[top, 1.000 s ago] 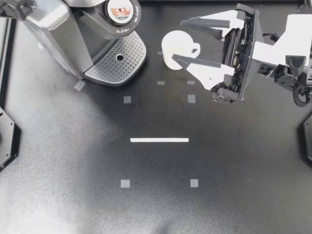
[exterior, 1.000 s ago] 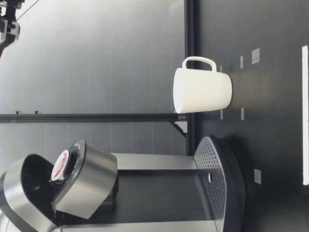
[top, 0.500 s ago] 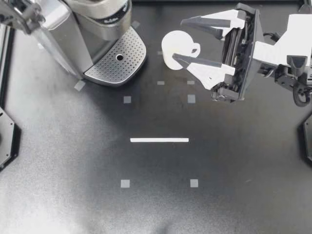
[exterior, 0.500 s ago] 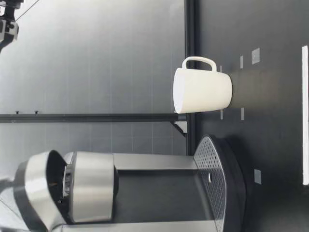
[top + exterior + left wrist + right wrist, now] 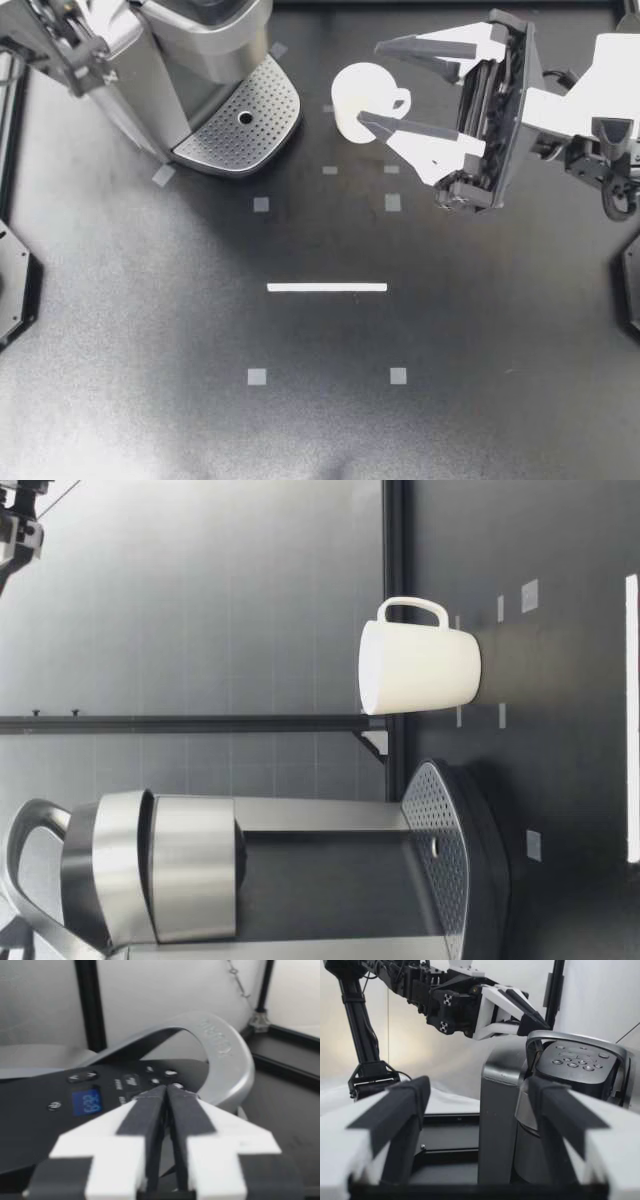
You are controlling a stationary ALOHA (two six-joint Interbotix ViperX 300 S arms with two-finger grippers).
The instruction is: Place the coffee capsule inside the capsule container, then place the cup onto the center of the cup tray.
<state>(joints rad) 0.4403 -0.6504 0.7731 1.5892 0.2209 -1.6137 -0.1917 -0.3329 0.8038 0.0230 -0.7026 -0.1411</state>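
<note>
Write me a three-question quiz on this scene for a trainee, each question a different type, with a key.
1. True or false: the white cup stands on the perforated cup tray.
2. The lid of the coffee machine is: A) raised, with a capsule showing; B) closed; C) lying on the table.
3. Fill in: above the cup, the jaws of my right gripper stand ___ (open or shut).

Key: 1 false, the cup stands on the table beside the machine; 2 B; 3 open.
</note>
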